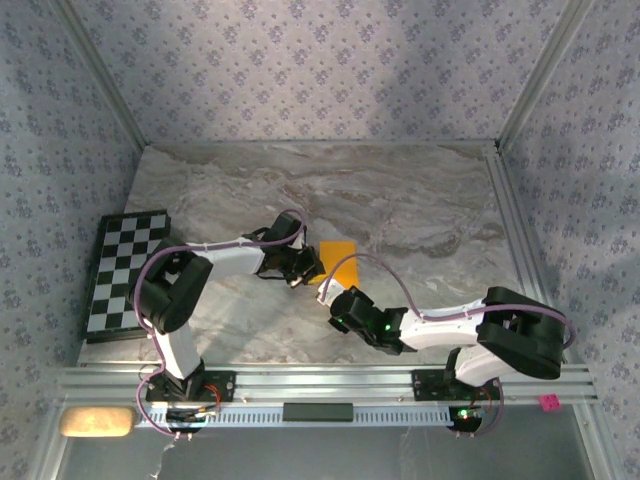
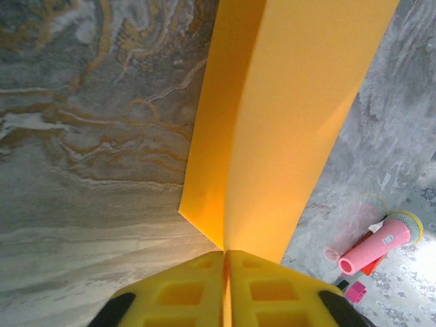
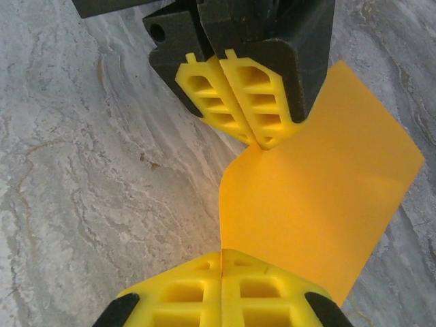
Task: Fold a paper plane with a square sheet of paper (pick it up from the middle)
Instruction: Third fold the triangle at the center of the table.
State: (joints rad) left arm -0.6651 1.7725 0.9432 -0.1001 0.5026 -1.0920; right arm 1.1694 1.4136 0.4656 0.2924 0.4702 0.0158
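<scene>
Two robot arms meet over a grey marble table (image 1: pixel 420 200), both pinching one orange-yellow sheet of paper (image 3: pixel 320 197) near the table's middle. The left gripper (image 3: pixel 264 143) has its yellow fingers pressed together on one edge of the sheet — the right gripper (image 3: pixel 223 257) is clamped close by on the same side. The paper bends in a soft crease between them, seemingly lifted off the surface. A chequered board (image 1: pixel 125 270) lies at far left.

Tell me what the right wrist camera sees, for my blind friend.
Two grippers pinch a bent orange-yellow sheet of paper between shut jaws: the right gripper at the bottom, the left gripper at the top. Grey marble table lies beneath.
</scene>
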